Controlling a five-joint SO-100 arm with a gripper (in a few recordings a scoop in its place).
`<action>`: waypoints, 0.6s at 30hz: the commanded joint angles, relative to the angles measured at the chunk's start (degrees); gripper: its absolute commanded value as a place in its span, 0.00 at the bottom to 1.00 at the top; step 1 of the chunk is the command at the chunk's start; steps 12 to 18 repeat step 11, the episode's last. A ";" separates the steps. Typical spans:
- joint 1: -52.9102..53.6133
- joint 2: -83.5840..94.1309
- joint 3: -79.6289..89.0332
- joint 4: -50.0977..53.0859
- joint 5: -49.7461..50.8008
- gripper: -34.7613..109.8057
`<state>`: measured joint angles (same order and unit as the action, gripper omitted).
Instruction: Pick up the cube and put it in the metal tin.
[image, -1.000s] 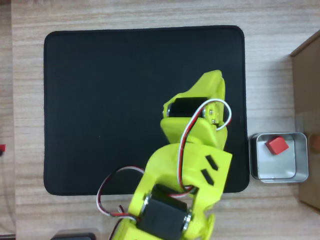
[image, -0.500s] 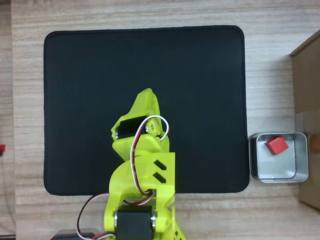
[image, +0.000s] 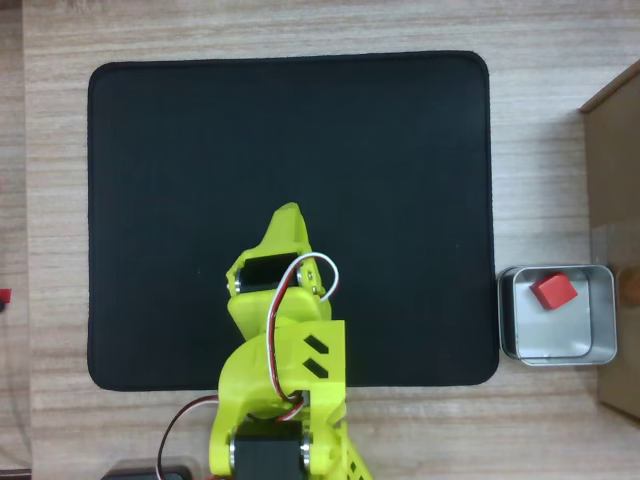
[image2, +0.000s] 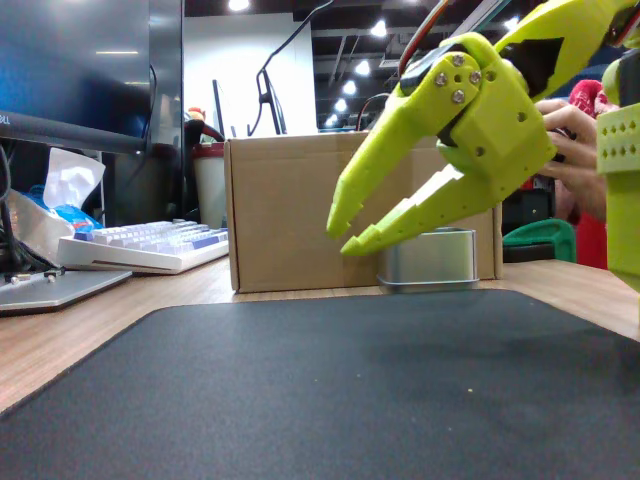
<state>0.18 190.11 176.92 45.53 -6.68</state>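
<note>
Wooden worktop (image: 300, 25) under black mat (image: 200, 150), yellow tool (image2: 345, 230) empty, fingers closed, red cube (image: 553, 290) inside metal tin (image: 557, 350) far to its right

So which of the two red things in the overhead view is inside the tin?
The red cube, lying in the metal tin's upper part. The other, a tiny red sliver, sits at the far left edge on bare wood.

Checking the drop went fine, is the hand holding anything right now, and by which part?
Nothing. The hand is closed and empty above the mat; the cube lies in the metal tin.
</note>
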 joint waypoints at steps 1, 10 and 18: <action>0.35 2.46 0.70 1.76 -0.26 0.24; 0.79 2.55 0.70 1.85 0.00 0.24; 0.79 2.55 0.70 1.85 0.00 0.24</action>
